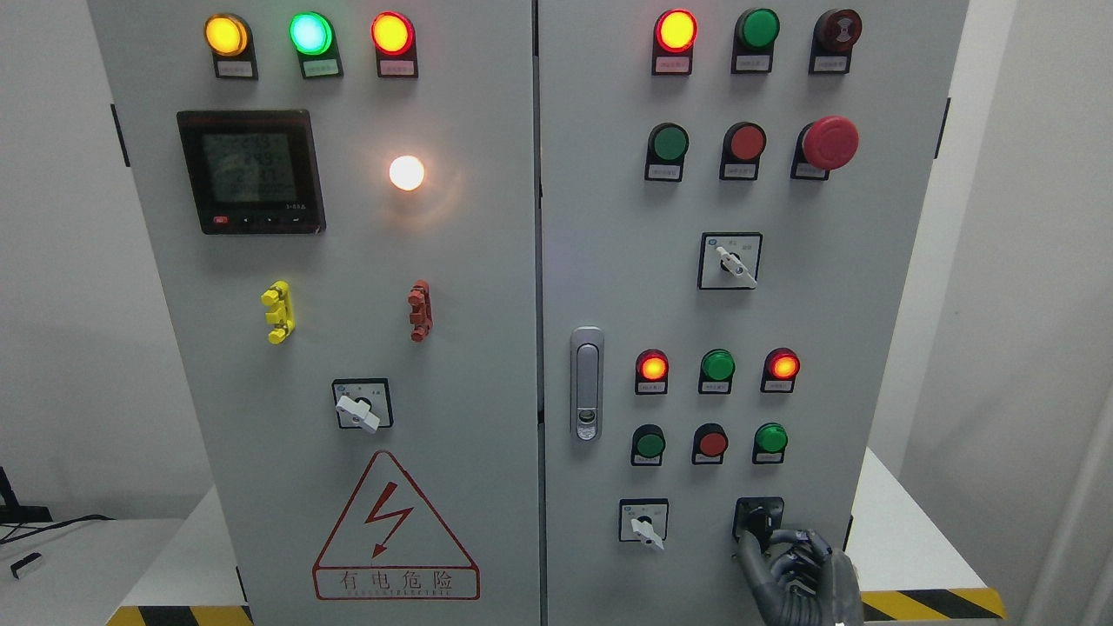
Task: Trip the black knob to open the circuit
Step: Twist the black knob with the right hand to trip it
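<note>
"有电危险" on warning sign (396,526), probably

knob (758,519) right of rotary switch (644,524), below door handle (587,383).

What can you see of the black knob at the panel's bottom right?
The black knob sits in a black square plate low on the right door, right of a white-handled switch and below a green button. It looks like dark plastic; most of it is hidden. The right hand, coming up from the bottom edge, has its dark fingers at the knob, one reaching up its left side. Its position cannot be read.
</note>
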{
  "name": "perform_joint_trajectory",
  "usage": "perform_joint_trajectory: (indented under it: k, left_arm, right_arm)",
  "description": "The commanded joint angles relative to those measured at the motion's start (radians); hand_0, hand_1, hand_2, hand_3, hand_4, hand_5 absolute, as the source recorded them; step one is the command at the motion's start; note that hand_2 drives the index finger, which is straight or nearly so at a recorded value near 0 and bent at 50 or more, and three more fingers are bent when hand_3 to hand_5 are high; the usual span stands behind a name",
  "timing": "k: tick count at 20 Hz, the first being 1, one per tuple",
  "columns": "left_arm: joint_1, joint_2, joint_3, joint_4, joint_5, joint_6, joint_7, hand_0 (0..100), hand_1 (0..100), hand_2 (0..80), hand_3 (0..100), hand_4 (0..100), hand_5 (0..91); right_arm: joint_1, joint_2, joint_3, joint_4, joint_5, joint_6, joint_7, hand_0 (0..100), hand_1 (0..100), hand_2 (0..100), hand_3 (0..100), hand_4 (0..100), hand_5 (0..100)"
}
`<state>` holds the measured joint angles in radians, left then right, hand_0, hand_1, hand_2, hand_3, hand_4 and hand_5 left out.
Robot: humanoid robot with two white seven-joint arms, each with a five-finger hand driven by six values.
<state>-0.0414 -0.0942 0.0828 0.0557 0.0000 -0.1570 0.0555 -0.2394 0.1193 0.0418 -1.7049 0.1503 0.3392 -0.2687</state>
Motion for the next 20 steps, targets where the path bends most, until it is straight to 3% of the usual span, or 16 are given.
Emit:
perform_joint_trajectory:
  k: [1, 20]
  left_arm:
    - [0.000, 0.001, 0.000, 0.001, -0.031, 0.000, 0.000, 12, 39, 0.0, 0, 0, 0.0]
    - [0.000, 0.001, 0.000, 0.001, -0.031, 0.000, 0.000, 12, 39, 0.0, 0, 0, 0.0]
  right_arm:
    - [-0.001, 0.002, 0.004, 0.001, -0.002, 0.003, -0.001, 34, 70, 55, 89, 93, 100]
    - [-0.001, 0.008, 0.015, 0.004, -0.032, 0.004, 0.000, 35, 69, 57, 90, 93, 100]
